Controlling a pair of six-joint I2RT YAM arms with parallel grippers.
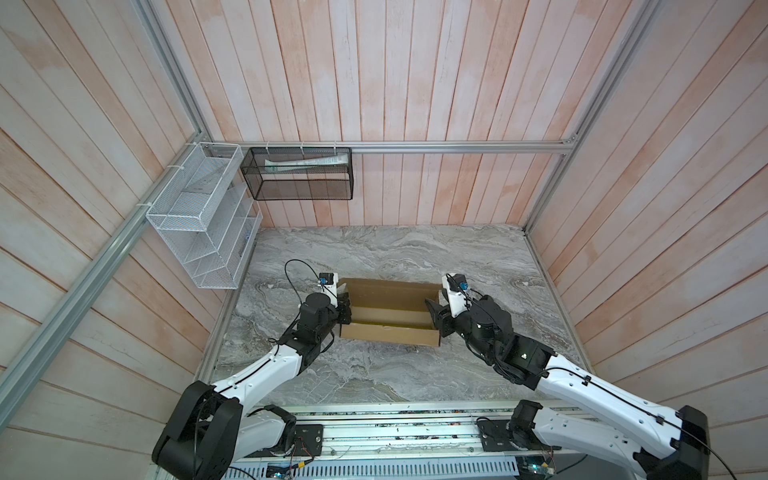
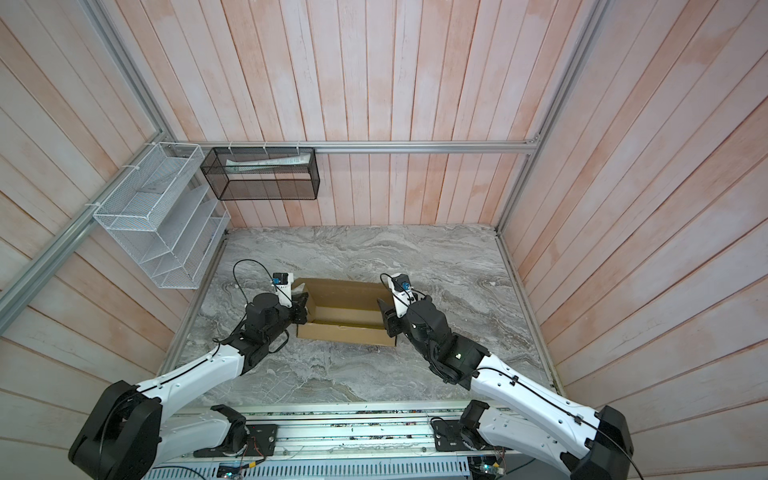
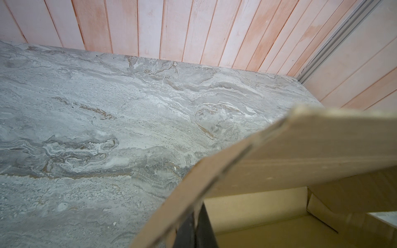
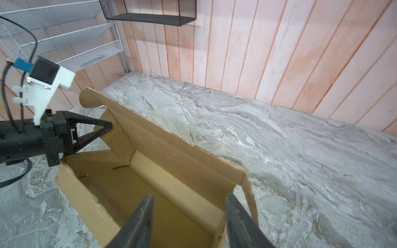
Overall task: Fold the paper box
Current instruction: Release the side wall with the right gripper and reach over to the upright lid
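We found the paper box on the marble table, mid-scene, open side up. Its long axis ran left-right btwn the two arms, so each arm had one short end nearest it. The left gripper sat at the left end w/ fingers together, apparently pinching that end's flap. In the left wrist view a sliver of card ran beside a dark finger, but the tips were partly hidden by the card. The right gripper hung over the right end, its fingers apart w/ nothing held btwn them. One finger stood over the box floor, the other just beside the far-right corner, where a loose end flap stuck out. We judged the next move turned on this: the right short end lay directly ahead of & below the open fingers, crosswise to the long axis, so the right arm was the nearer one to take it.
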